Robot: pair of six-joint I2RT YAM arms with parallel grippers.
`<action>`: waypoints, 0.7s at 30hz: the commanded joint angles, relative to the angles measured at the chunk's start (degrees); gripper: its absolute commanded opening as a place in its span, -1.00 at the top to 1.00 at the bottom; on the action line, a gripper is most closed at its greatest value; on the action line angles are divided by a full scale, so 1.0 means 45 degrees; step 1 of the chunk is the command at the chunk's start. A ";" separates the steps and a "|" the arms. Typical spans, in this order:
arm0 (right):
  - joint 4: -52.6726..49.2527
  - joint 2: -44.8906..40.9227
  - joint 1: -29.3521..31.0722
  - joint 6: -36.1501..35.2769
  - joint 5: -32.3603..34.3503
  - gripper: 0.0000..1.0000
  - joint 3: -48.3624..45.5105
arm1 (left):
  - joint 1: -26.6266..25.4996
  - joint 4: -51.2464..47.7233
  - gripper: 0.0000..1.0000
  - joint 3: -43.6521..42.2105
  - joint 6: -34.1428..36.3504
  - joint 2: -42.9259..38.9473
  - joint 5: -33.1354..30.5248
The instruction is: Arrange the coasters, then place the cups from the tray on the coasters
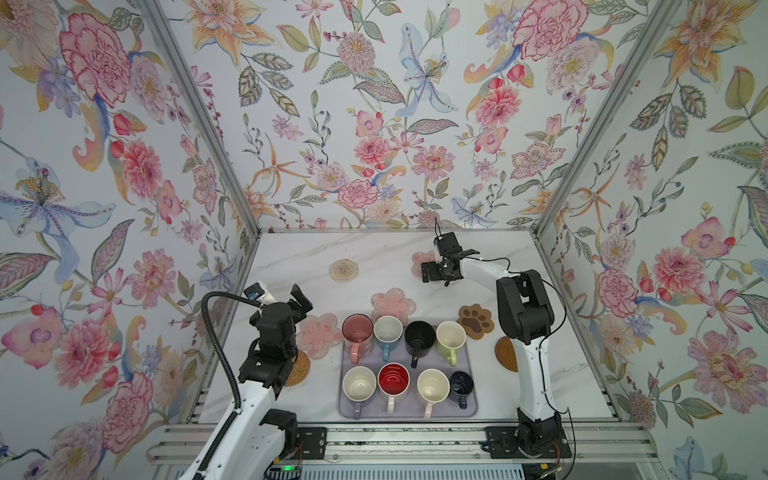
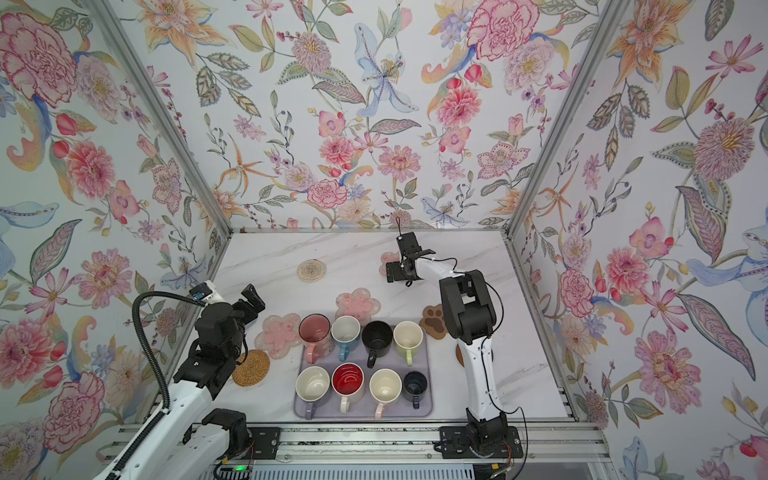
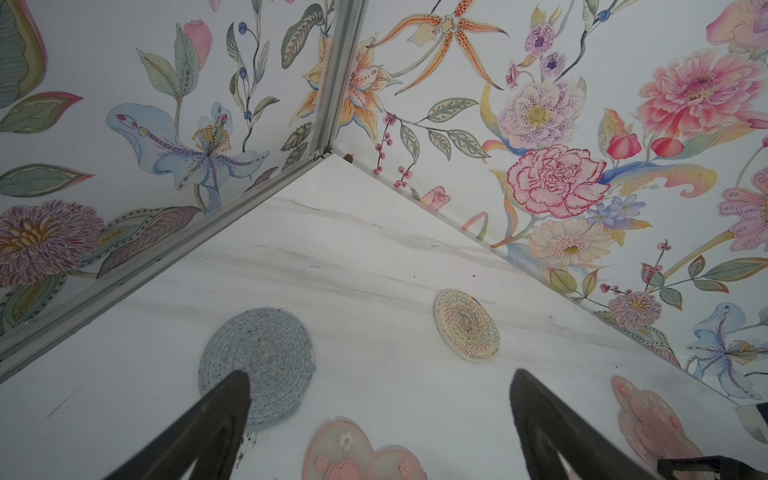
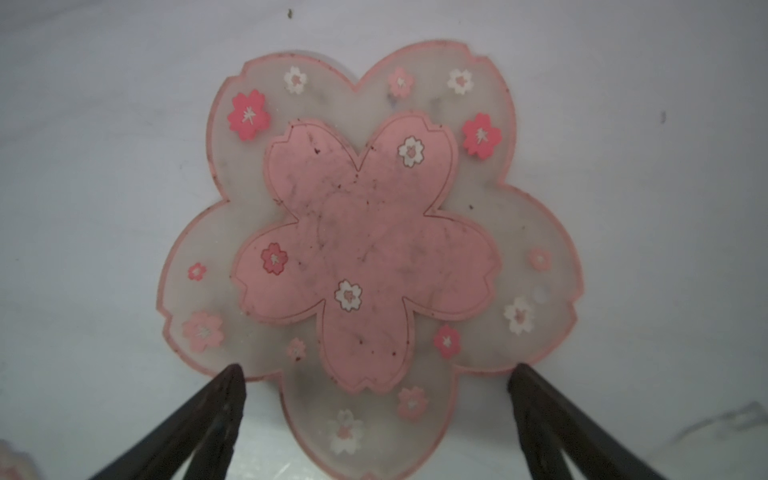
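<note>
Several cups stand on the lavender tray (image 1: 344,409), among them pink (image 1: 357,330), black (image 1: 419,336) and red-lined (image 1: 393,380). My right gripper (image 1: 449,262) hangs open just above a pink flower coaster (image 4: 365,232) at the back, and its fingers (image 4: 224,399) straddle the coaster's near petal without touching it. My left gripper (image 1: 302,302) is open and empty. It sits above the table, left of the tray, near a grey knitted coaster (image 3: 257,357) and a pink flower coaster (image 1: 320,336). The arm hides the grey coaster in both top views.
A beaded round coaster (image 1: 343,269) lies at the back. A third flower coaster (image 1: 392,305) touches the tray's far edge. The paw coaster (image 1: 476,320) and wooden disc (image 1: 506,353) lie right of the tray, the rattan coaster (image 1: 299,370) left. Walls enclose three sides.
</note>
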 commanded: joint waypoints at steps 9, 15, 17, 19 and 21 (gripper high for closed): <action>-0.1160 0.1336 0.0314 -0.0348 -0.0900 -0.98 0.1250 | 0.0110 -0.0287 -0.98 0.0587 -0.0379 0.0428 0.0261; -0.1158 0.0514 0.0340 -0.0432 -0.0602 -0.99 0.1296 | 0.0102 -0.0460 -0.98 0.0924 -0.0379 0.0798 0.0629; -0.1151 0.0025 0.0326 -0.0504 -0.0387 -0.98 0.1170 | 0.0095 -0.0482 -0.98 0.0992 -0.0355 0.0930 0.0765; -0.1149 -0.0582 0.0330 -0.0571 -0.0190 -0.98 0.0930 | 0.0100 -0.0553 -0.98 0.1082 -0.0340 0.1034 0.0885; -0.1140 -0.1266 0.0326 -0.0601 -0.0031 -0.98 0.0566 | 0.0116 -0.0617 -0.98 0.1160 -0.0304 0.1117 0.1009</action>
